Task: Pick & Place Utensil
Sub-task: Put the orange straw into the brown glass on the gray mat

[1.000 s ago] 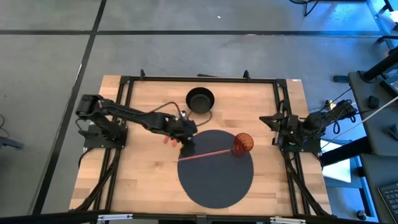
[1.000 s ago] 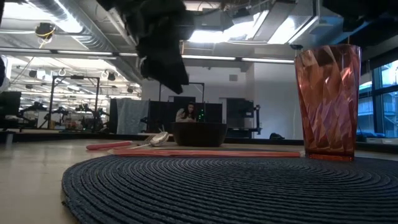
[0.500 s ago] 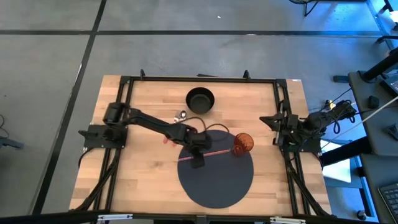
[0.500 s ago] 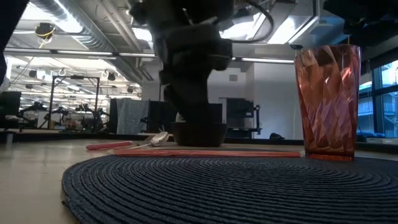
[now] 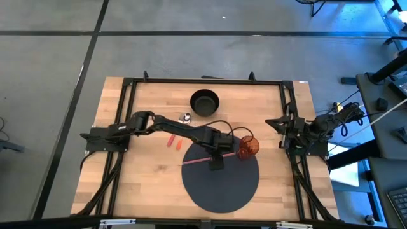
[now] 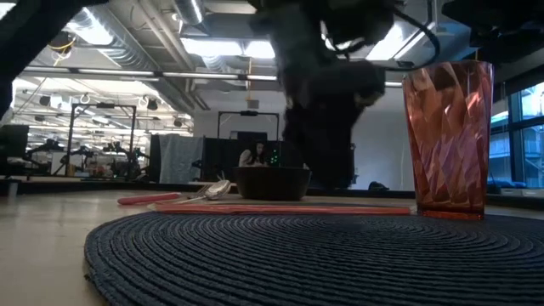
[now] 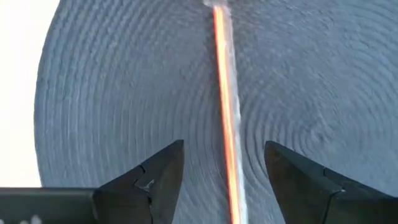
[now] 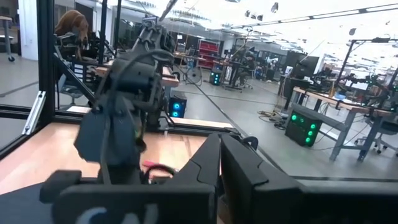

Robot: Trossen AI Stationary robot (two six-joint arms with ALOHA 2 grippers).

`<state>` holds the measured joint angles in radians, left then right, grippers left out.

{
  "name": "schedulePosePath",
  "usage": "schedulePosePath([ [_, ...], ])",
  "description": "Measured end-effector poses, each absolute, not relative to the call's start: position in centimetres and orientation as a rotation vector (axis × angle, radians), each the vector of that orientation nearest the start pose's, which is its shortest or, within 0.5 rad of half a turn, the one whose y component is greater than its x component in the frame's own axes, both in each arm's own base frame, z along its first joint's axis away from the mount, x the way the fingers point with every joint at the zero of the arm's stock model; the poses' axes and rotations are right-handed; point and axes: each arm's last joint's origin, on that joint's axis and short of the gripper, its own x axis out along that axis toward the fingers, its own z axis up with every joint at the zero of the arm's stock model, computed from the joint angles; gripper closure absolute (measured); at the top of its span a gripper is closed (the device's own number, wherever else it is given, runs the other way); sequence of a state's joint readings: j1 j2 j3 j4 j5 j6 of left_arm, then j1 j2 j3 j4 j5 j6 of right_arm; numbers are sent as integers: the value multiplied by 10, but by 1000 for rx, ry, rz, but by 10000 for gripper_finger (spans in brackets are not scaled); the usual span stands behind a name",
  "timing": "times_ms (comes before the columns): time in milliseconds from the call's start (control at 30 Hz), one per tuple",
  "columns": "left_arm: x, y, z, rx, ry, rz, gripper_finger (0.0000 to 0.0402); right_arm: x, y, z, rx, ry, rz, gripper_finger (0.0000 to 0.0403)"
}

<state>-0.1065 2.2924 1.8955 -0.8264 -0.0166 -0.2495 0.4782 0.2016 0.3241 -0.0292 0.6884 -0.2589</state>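
A long thin red utensil (image 5: 210, 158) lies flat on the round dark mat (image 5: 222, 187), one end close to the red faceted cup (image 5: 248, 146). My left gripper (image 5: 216, 160) hovers over the middle of the utensil, pointing down and open. In the left wrist view its fingers (image 7: 155, 180) stand on either side of the red handle (image 7: 227, 124) without touching it. In the low view the left gripper (image 6: 327, 119) hangs above the utensil (image 6: 280, 208). My right gripper (image 5: 294, 132) is shut and parked at the table's right edge.
A black bowl (image 5: 205, 102) stands near the far edge. Two utensils with metal heads (image 5: 186, 117) and red handles (image 5: 173, 141) lie on the wood left of the mat. The cup (image 6: 448, 136) stands on the mat just right of the left gripper.
My left arm has stretched out toward the table's right. Its gripper has travelled from the mat's left rim, near the utensil's left end, to above the utensil's middle. The utensil, cup and bowl have stayed in place.
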Motion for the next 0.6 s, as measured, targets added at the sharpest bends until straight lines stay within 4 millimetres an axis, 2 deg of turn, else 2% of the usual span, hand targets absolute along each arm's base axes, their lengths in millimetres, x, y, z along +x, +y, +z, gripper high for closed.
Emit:
schedulePosePath([
  [233, 482, -44, 149, -153, 1254, 81, 187, 86, 24, 254, -205, -50, -219, 387],
  [600, 484, -47, 145, -108, 1243, 111, 199, 86, 24, 254, -214, -49, -219, 386],
])
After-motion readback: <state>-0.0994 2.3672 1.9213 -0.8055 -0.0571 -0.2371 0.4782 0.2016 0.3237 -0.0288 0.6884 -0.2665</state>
